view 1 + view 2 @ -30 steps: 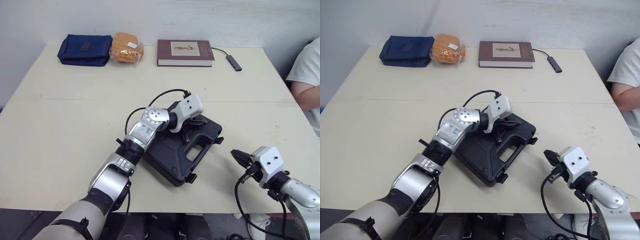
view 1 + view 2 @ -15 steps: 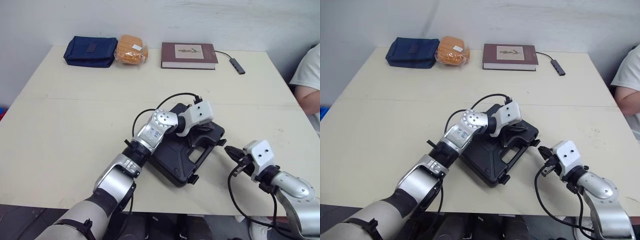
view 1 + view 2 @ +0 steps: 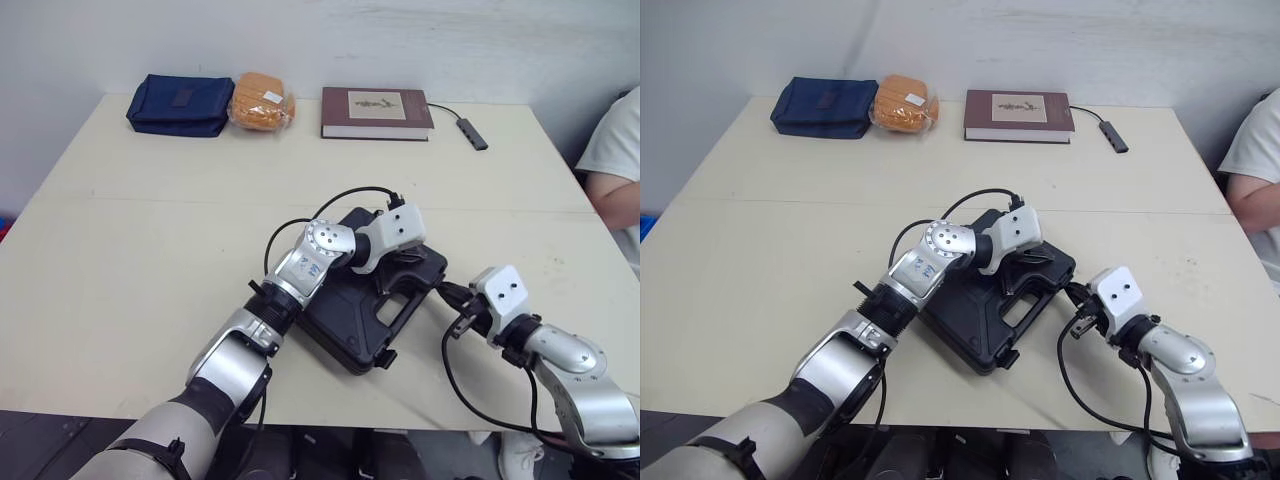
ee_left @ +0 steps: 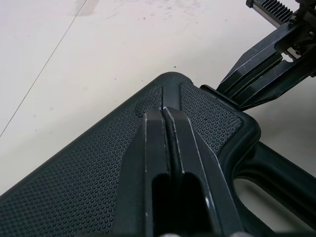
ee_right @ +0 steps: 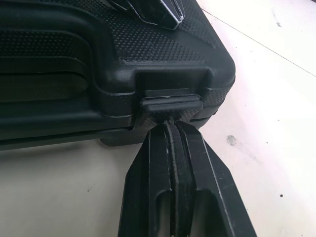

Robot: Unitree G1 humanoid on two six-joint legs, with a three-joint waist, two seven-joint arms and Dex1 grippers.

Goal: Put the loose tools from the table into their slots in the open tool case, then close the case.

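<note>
The tool case (image 3: 350, 325) is one of those black moulded plastic ones with a pebbly texture, and its lid is down, so it's shut and lying flat. It sits well apart from the brown book (image 3: 377, 108), almost straight out from it toward the robot's side, and turned so it lies diagonal to the book's edges. The carry handle (image 4: 281, 170), with its cutout, runs along the long side that faces away from the book and toward the robot's right, and there's a ribbed latch (image 5: 170, 104) near a corner on that same side.
</note>
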